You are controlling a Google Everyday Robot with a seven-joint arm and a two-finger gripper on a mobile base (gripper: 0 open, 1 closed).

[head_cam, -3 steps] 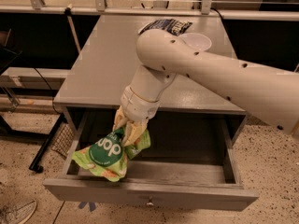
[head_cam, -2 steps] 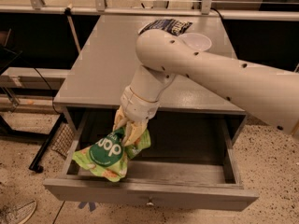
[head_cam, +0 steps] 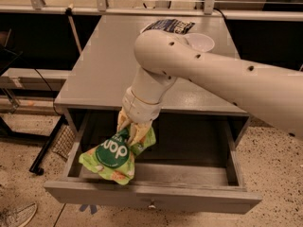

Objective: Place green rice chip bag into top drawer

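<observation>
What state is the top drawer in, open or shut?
Open: the top drawer is pulled out, its inside showing. The tool, just above it, grips the green rice chip bag.

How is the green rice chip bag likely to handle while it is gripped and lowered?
Probably floppy: the green rice chip bag sags crumpled below the gripper, which pinches its upper edge over the open top drawer. Likely light, since that pinch alone seems to carry it. Its crinkly film may be slippery.

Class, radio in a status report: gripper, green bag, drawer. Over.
Gripper shut on green rice chip bag, over open top drawer, left side. Bag not released. Dark blue bag on tabletop, no obstruction.
</observation>
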